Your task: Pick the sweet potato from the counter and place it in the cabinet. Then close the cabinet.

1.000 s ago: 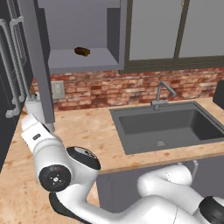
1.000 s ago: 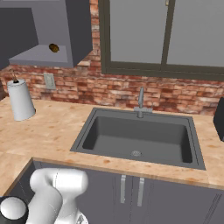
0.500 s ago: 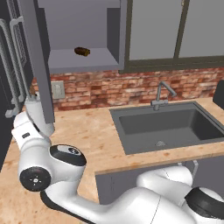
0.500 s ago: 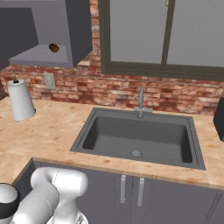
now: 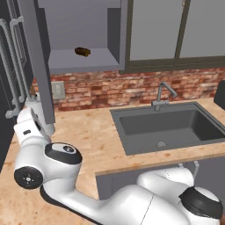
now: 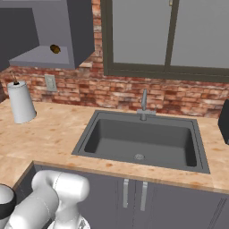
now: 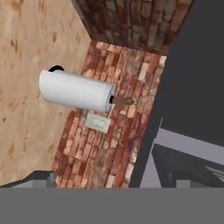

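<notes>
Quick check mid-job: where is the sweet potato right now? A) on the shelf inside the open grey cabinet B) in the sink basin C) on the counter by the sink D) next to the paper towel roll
A: the sweet potato lies on the shelf inside the open cabinet, door not yet closed.

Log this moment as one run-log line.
sweet potato: on cabinet shelf | door: open | gripper: open, empty | next: close door
</notes>
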